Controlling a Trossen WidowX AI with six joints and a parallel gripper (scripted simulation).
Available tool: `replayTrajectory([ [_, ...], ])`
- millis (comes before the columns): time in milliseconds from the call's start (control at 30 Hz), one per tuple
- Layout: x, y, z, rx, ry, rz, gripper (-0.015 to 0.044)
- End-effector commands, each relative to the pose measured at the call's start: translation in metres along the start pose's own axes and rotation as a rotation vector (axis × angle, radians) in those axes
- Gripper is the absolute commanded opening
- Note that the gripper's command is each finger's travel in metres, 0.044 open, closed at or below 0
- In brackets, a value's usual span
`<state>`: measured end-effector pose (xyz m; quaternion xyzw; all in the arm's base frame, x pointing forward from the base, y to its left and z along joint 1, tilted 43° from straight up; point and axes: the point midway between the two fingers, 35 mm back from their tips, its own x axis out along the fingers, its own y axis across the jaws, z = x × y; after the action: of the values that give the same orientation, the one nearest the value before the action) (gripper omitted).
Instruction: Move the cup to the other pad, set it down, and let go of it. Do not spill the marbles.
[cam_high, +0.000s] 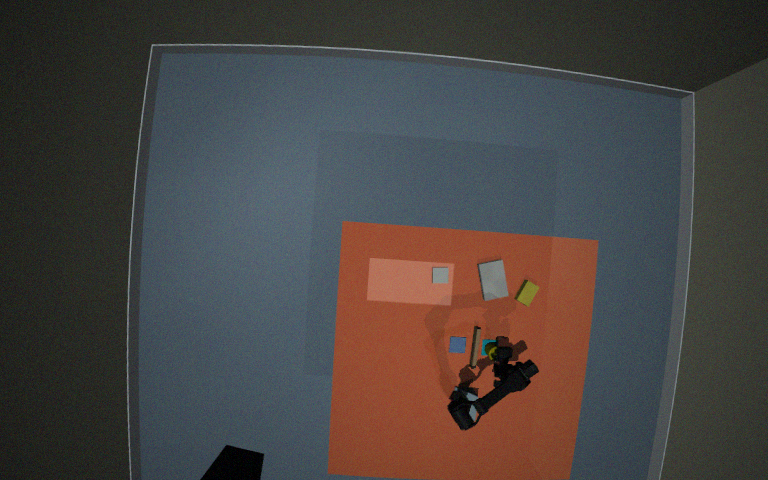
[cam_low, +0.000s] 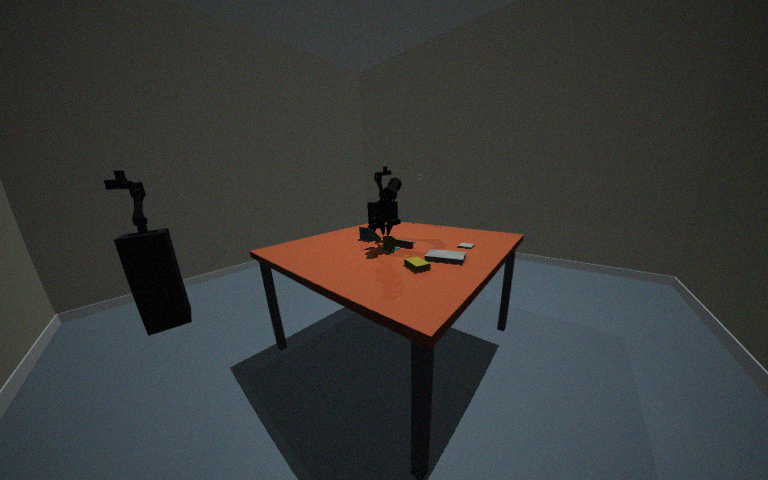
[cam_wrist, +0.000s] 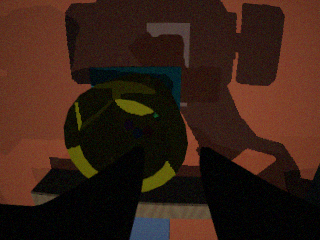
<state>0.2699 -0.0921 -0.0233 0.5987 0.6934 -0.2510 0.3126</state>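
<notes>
The yellow cup (cam_high: 491, 350) (cam_low: 389, 243) (cam_wrist: 90, 120) stands upright on the teal pad (cam_high: 485, 343) (cam_wrist: 176, 89). A few small dark marbles (cam_wrist: 134, 130) and a green one (cam_wrist: 156, 115) show inside it in the wrist view. My gripper (cam_low: 387, 233) (cam_wrist: 172, 155) is part open and empty, its fingertips just above the cup's rim. In the wrist view one fingertip overlaps the cup and the other is to its right. The blue pad (cam_high: 457, 344) (cam_wrist: 150, 229) lies on the other side of the low barrier and bears nothing.
The low wooden barrier (cam_high: 475, 346) (cam_wrist: 172, 210) stands between the pads. A grey box (cam_high: 492, 280) (cam_low: 445, 256), a yellow block (cam_high: 527, 293) (cam_low: 417, 264) and a small pale square (cam_high: 440, 275) (cam_low: 466, 245) are elsewhere on the orange table (cam_high: 385, 384) (cam_low: 339, 266).
</notes>
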Motion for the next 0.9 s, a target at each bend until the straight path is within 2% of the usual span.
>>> replayTrajectory([
  [0,-0.008,0.001,0.001,-0.005,-0.006,0.002,0.0147],
  [233,-0.015,-0.001,-0.001,-0.004,-0.005,0.001,0.0147],
  [600,-0.014,-0.001,-0.001,0.001,0.0,0.001,0.0435],
  [867,-0.039,0.0,0.0,0.0,-0.003,0.001,0.044],
])
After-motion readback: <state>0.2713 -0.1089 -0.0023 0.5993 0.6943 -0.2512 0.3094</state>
